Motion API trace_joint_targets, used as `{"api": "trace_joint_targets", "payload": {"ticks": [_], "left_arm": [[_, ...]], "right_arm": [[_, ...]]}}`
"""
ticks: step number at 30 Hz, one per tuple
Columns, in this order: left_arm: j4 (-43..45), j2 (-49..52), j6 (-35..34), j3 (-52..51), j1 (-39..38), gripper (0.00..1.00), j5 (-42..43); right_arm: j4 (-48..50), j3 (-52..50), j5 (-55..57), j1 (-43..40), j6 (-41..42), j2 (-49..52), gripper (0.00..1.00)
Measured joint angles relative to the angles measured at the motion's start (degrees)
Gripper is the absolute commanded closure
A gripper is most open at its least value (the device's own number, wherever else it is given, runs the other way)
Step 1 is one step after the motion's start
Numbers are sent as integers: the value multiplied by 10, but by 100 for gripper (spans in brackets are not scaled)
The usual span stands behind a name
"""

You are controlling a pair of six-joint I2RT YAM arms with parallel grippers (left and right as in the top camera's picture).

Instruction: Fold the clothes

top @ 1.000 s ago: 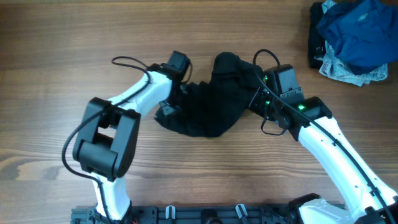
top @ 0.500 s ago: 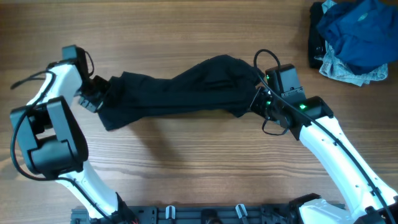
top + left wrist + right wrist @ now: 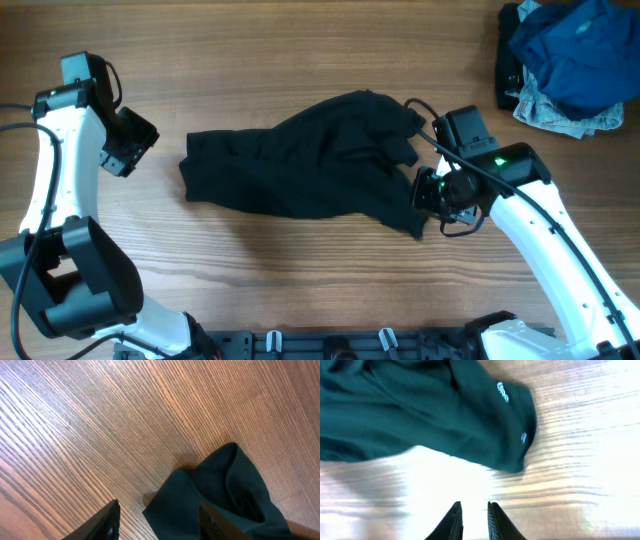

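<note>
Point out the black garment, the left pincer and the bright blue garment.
black garment [image 3: 300, 165], overhead view, middle of the cloth.
left pincer [image 3: 132, 148], overhead view, between its fingertips.
bright blue garment [image 3: 580, 45], overhead view, middle of the heap.

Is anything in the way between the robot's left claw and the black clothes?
No, nothing visible is in the way. Only bare wooden table lies between the left gripper and the near end of the black garment. The blue clothes pile sits far off in the table's opposite corner.

Black clothes [image 3: 300, 170], brown wood-grain table [image 3: 300, 50]
</note>
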Motion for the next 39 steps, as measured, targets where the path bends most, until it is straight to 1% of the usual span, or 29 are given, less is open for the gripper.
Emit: {"api": "trace_joint_targets", "payload": {"ticks": [2,3,4,5,7,8,9,10,11,13,16,18,19,20,21,22,23,26,30,32,34,37,39], "left_arm": [[0,0,0,0,-4,47,-4],[1,0,0,0,-10,42,-6],[2,0,2,0,-22,36,-9],[5,0,5,0,-38,35,-10],[12,0,7,0,-68,16,-15],[13,0,7,0,-84,9,-15],[14,0,7,0,-97,4,-15],[14,0,9,0,-108,0,-15],[15,0,8,0,-116,0,-15],[14,0,9,0,-120,1,-15],[15,0,9,0,-120,0,-15],[16,0,9,0,-120,0,-15],[16,0,9,0,-120,0,-15],[16,0,9,0,-120,0,-15],[17,0,9,0,-120,0,-15],[18,0,9,0,-120,0,-15],[18,0,9,0,-120,0,-15],[18,0,9,0,-120,0,-15],[17,0,9,0,-120,0,-15],[17,0,9,0,-120,2,-8],[13,0,9,0,-121,2,13],[21,0,11,0,-150,2,42],[40,0,11,0,-197,2,52]], "right_arm": [[-16,1,2,0,-16,0,32],[-11,1,8,0,-23,0,25],[7,1,15,0,-25,0,24],[40,2,19,0,-32,0,24],[122,2,21,0,-54,0,24],[169,3,24,0,-65,1,24],[196,3,25,0,-70,5,24],[228,4,25,0,-75,17,24],[256,7,25,0,-79,51,24],[279,7,10,0,-84,108,26],[316,7,-51,0,-120,204,29],[320,7,-66,0,-138,228,32],[321,7,-69,0,-145,232,37],[322,7,-71,0,-151,234,46],[328,7,-71,0,-157,234,71],[334,7,-70,0,-161,234,84],[338,7,-66,0,-162,234,94],[353,7,-40,0,-158,234,96],[353,7,39,-4,-134,234,96],[354,7,82,-35,-99,234,96],[340,10,95,-62,-78,234,96],[315,35,109,-101,-52,234,96],[294,43,127,-115,-40,234,95]]}}
